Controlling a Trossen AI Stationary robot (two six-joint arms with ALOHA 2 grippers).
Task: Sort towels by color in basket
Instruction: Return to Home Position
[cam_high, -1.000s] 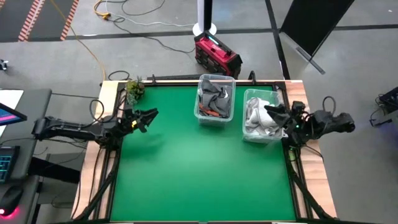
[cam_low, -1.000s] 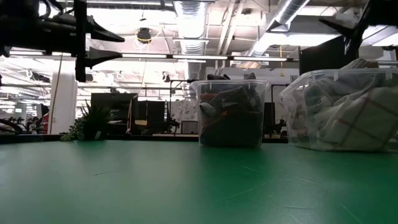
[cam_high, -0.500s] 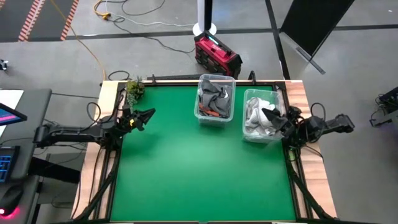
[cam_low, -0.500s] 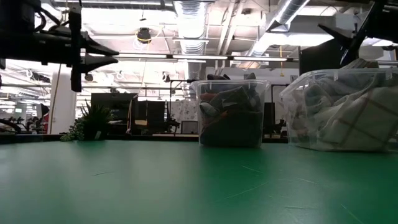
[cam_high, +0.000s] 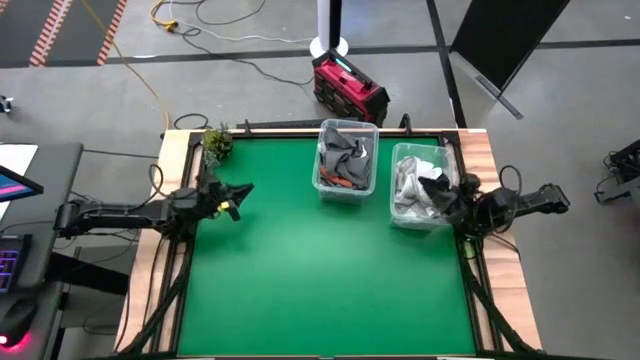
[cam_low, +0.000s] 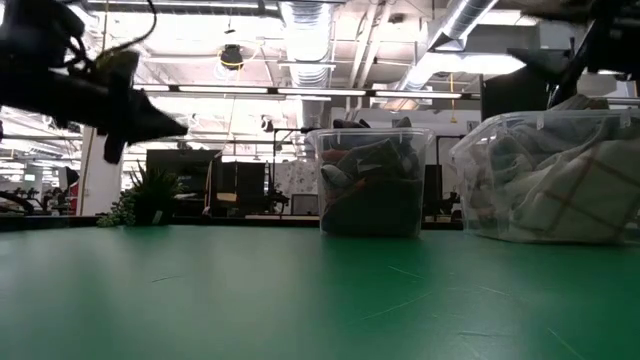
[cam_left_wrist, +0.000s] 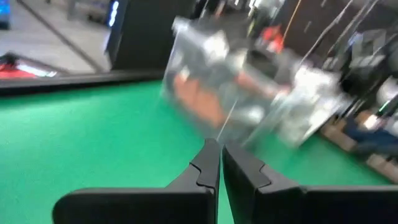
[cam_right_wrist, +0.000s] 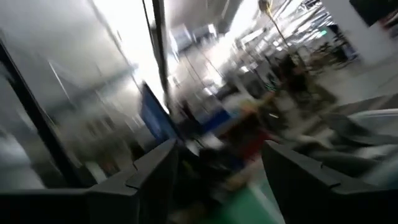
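High view: green table (cam_high: 300, 270); towels (cam_high: 343, 158) in bins (cam_high: 374, 165); plant (cam_high: 216, 142).

One camera hangs above me and looks down at a slant on the whole table (cam_high: 320, 270), with my left arm (cam_high: 120, 212) at its left and my right arm (cam_high: 520, 200) at its right. Another sits at table-top height and looks level across into the room. Both share the middle bin (cam_high: 347, 194), the right bin (cam_high: 412, 224) and the plant (cam_high: 216, 142). Each wrist camera looks forward from close behind its fingers: past my left fingers (cam_left_wrist: 205, 168) toward the bins, past my right fingers (cam_right_wrist: 155, 168) into a blurred room.
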